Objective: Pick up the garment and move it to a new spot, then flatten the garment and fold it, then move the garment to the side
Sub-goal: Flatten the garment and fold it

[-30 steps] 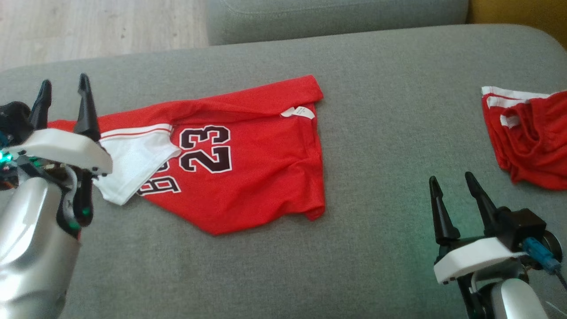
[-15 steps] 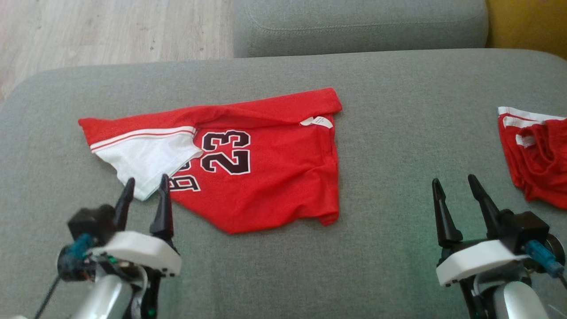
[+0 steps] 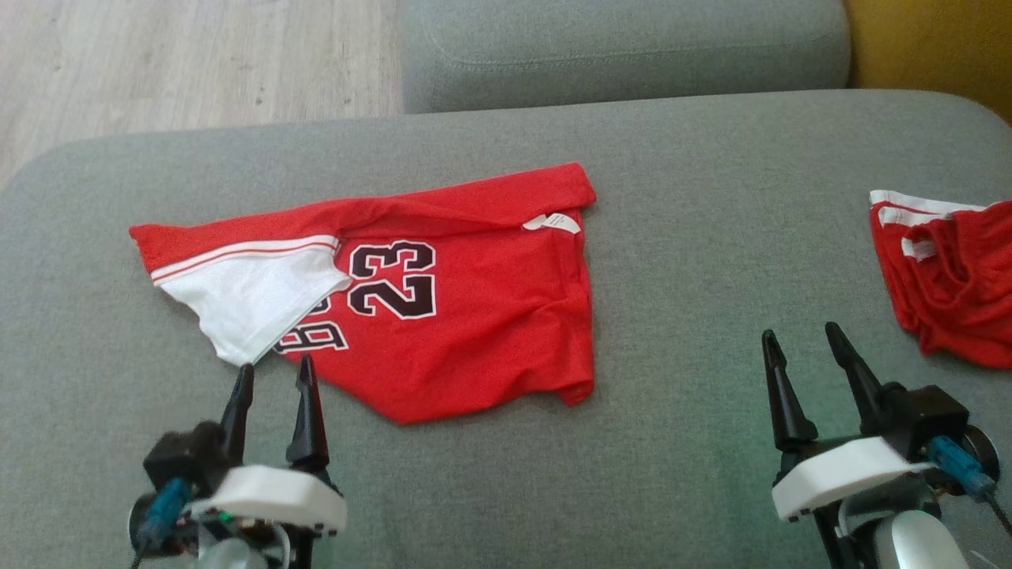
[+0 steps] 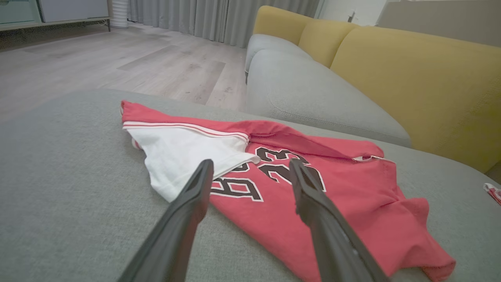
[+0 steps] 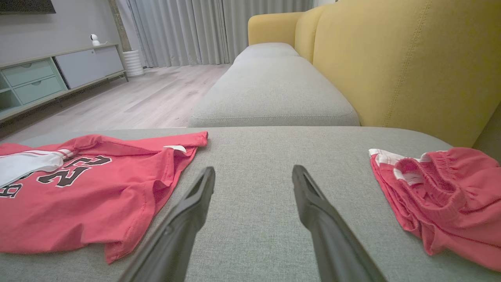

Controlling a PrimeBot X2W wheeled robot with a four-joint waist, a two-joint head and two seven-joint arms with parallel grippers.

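the garment [image 3: 474, 316], a red jersey with a black "23", lay spread near the middle of the grey sofa cushion [image 3: 696, 237], a little toward its left edge, and nothing was holding it. its white sleeve [image 3: 253, 300] was turned in over part of the print, and a long flap ran along its far edge, with a white tag [image 3: 553, 224] showing at the far right corner. the left gripper [image 3: 275, 365] hovered just off the near left corner of the garment, fingers apart and empty, its tips close to the sleeve's point. the right gripper [image 3: 798, 332] stood well to the right over bare cushion, also spread and empty. a second red garment [image 3: 949, 276] lay bunched at the cushion's right edge.

as a judgement, the pick-up and move looked done and the folding partly done: the sleeve and far edge were tucked in, yet the outline was uneven and the near right corner was rumpled. a further fold and the move to the side seemed still to come.
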